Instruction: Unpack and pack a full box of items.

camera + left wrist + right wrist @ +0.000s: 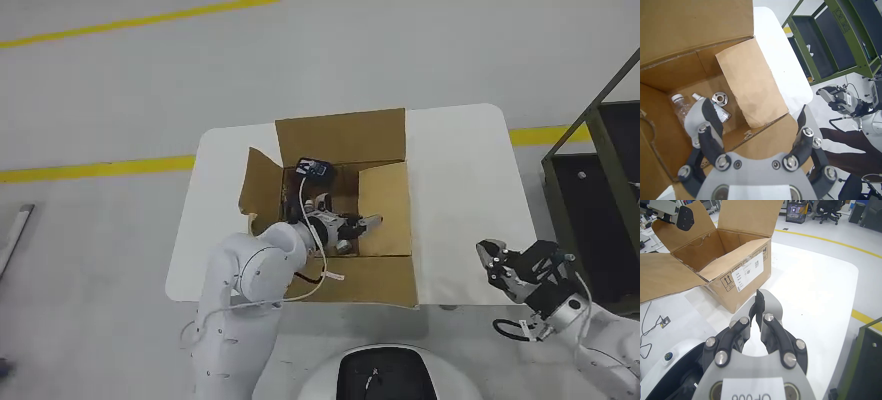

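Observation:
An open cardboard box [385, 215] stands on the white table [460, 170], most of its flaps folded outward. On its floor lie a clear plastic bottle [680, 108], a white tube [720, 112] and a round metal flange [720, 98]. My left gripper [358, 225] hangs open and holds nothing, over the box's near side above these items [753, 115]. One of its fingers [706, 113] hides part of the tube and bottle. My right gripper [757, 302] is shut on nothing, off the table's near right corner [492, 256], level with the box's labelled side [745, 273].
A green metal rack [600, 150] with dark shelves stands right of the table. The box's right flap [751, 85] leans inward over part of the opening. Bare tabletop lies right of the box [810, 279]. Cables lie on the floor [651, 328].

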